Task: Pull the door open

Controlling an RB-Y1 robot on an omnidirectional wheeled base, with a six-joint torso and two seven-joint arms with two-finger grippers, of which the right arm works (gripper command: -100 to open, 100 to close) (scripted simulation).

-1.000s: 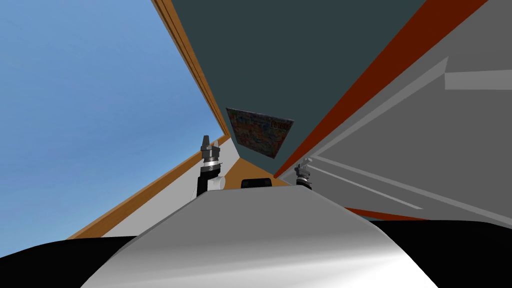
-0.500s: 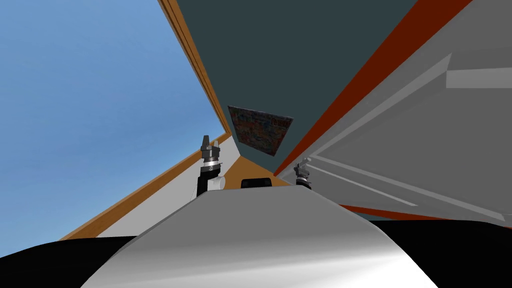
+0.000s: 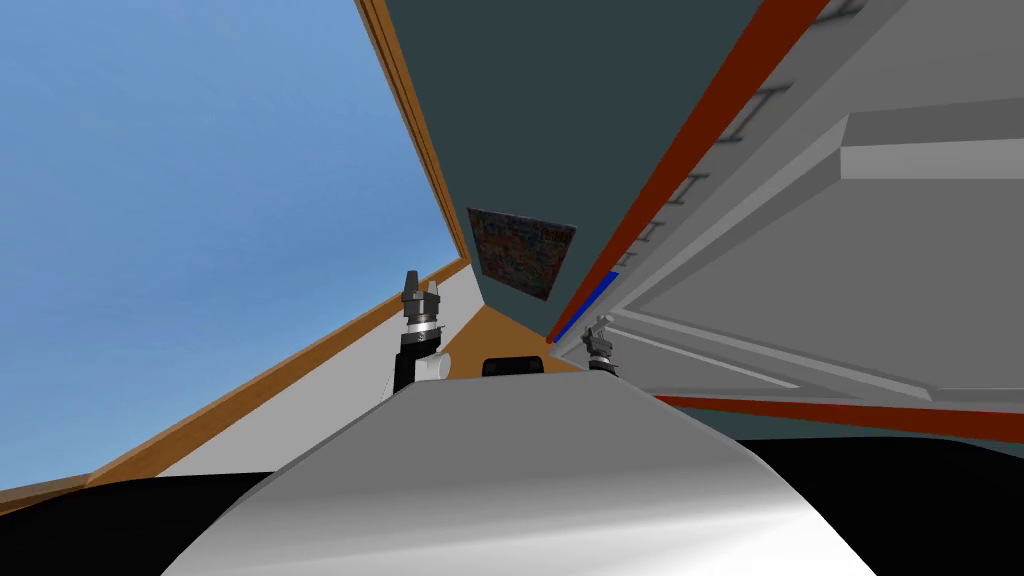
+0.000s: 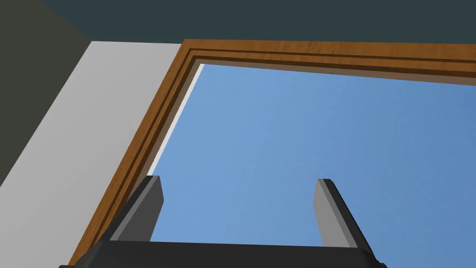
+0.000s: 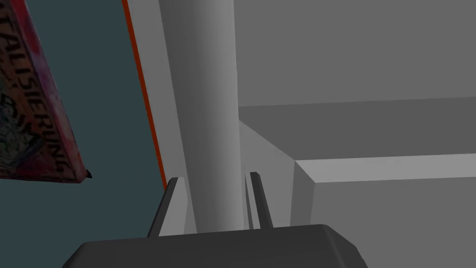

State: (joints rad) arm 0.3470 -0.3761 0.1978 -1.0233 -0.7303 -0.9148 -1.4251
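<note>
Brown floor (image 3: 500, 340) (wood-toned) shows — a narrow wedge between wall (image 3: 340, 400) and door (image 3: 850, 290).

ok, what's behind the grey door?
A thin blue strip shows in the gap between the door edge and the red frame; dark grey rung-like bars show above it, and the door panel covers the rest. The right fingers are shut on its grey handle.

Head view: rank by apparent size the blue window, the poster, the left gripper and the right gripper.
Blue window, then poster, then left gripper; right gripper looks slightly smaller, but nearness makes that unsure.
</note>
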